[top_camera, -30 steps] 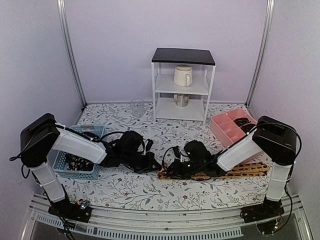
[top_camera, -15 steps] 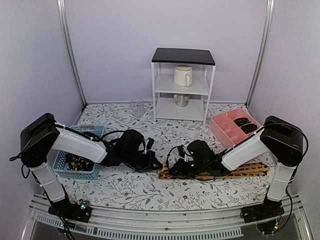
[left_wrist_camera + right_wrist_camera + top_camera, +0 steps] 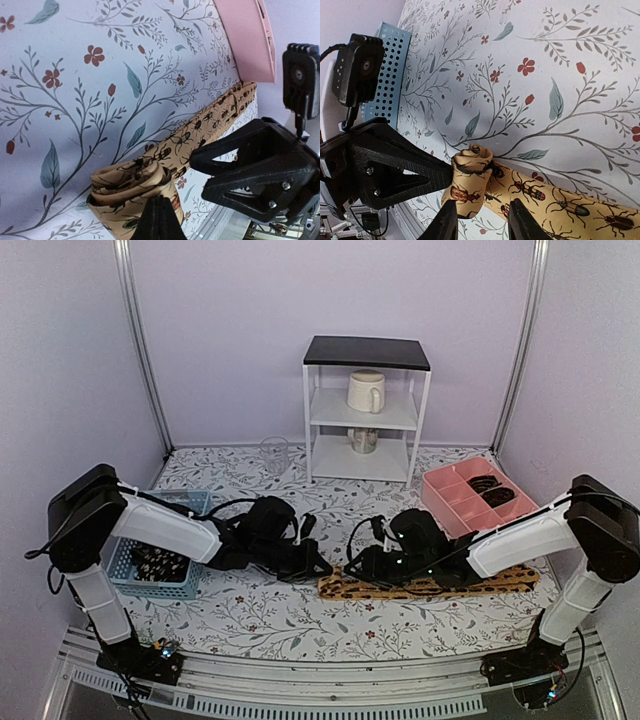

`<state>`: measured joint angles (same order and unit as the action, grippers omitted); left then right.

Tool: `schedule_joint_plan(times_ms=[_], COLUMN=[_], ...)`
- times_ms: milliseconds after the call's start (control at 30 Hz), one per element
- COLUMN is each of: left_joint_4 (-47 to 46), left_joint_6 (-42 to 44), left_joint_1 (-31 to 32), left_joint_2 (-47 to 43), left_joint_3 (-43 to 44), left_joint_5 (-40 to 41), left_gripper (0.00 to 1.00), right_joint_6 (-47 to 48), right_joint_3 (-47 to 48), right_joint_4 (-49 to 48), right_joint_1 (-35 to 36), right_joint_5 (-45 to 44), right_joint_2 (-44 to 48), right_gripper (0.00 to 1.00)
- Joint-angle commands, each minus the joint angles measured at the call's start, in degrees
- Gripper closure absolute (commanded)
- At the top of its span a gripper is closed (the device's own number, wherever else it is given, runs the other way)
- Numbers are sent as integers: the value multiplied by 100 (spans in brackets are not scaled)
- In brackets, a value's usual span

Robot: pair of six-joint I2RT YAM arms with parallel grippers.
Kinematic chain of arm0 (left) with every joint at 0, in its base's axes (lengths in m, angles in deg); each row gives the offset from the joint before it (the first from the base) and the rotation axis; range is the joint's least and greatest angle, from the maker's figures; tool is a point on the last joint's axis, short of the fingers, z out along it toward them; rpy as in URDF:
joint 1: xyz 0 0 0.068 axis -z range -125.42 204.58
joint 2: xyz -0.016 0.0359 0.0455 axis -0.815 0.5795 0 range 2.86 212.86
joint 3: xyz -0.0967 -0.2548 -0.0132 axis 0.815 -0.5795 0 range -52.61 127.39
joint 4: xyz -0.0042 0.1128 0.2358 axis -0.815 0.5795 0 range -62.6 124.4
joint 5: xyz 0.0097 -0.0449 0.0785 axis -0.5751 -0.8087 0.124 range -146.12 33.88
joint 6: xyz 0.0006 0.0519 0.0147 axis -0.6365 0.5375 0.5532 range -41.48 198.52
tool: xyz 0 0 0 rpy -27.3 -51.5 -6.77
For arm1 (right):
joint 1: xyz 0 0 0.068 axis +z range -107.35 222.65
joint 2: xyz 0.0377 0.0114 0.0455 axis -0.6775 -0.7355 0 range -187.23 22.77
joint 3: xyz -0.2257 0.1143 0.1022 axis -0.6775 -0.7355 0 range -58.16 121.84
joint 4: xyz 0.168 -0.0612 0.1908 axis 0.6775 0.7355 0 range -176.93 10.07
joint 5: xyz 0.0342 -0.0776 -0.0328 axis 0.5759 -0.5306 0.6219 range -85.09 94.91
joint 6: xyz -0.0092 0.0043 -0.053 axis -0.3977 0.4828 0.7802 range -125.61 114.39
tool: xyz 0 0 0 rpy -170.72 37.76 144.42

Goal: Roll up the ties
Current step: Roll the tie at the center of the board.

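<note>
We see the left claw (image 3: 156, 220) pinched shut on the rolled end of the tie (image 3: 132, 185), its tips in view. The tie runs rightward along the counter's (image 3: 250, 625) front edge, partly under the right arm (image 3: 520, 535). The right claw (image 3: 480, 220) straddles it part-open; pad contact unclear.

The bench (image 3: 260, 620) is covered in a pale cloth printed with sprigs, leaves and small red flowers. A tan tie (image 3: 505, 580) lies flat along its near side. Its left end is wound into a small roll (image 3: 132, 190), and the rest stretches right, ending near the pink divided tray (image 3: 445, 502). A blue mesh basket (image 3: 155, 588) sits at the left edge. A white shelf unit (image 3: 360, 458) stands at the back, with a clear glass (image 3: 274, 454) just to its left.
</note>
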<state>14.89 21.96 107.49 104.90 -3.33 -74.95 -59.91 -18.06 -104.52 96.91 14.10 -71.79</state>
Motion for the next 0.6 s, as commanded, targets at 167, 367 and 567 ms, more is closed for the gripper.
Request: schedule_joint_plan(times_ms=[167, 367, 567], left_joint_4=[-253, -347, -406], left_joint_6=[39, 35, 23], left_joint_1=[171, 184, 186], left_joint_2=[429, 510, 394], left_joint_3=[311, 346, 239], left_joint_5=[-136, -138, -55], left_gripper=[100, 100, 100], right_joint_6=[-270, -307, -288], right_joint_3=[-138, 14, 69], right_joint_4=[-208, -331, -373], right_joint_1=[-30, -32, -31], right_joint_5=[212, 365, 287], right_joint_2=[-17, -345, -646], right_gripper=[55, 56, 65])
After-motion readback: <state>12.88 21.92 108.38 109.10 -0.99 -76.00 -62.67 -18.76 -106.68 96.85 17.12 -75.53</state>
